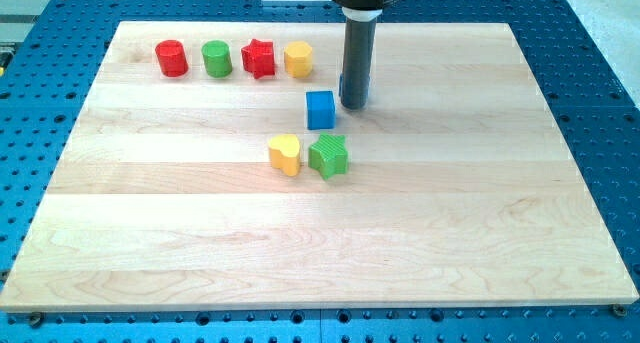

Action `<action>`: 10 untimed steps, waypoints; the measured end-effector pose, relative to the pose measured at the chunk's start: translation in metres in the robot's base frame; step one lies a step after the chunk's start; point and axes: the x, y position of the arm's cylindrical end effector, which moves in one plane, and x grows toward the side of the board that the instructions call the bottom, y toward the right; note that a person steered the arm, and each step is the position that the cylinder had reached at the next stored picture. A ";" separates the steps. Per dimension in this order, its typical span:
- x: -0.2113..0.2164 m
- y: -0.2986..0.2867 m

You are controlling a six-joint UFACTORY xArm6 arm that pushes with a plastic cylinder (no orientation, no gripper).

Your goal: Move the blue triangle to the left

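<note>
The blue block [320,109] stands near the middle of the wooden board, a little above centre; from here it looks like a cube, and a triangle shape cannot be made out. My tip [354,105] is just to the view's right of the blue block, very close to it or touching its right side. The dark rod rises from there to the view's top.
A row at the view's top left holds a red cylinder [171,58], a green cylinder [216,58], a red star [258,58] and a yellow hexagon-like block [298,58]. Below the blue block lie a yellow heart [285,154] and a green star [328,155]. The wooden board [150,233] rests on a blue perforated table.
</note>
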 end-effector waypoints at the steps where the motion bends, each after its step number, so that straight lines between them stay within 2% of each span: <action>1: -0.002 0.006; 2: -0.003 0.031; 3: -0.026 0.057; 4: -0.030 0.052; 6: -0.030 0.005; 7: -0.028 0.017; 9: 0.008 0.003; 10: 0.014 -0.028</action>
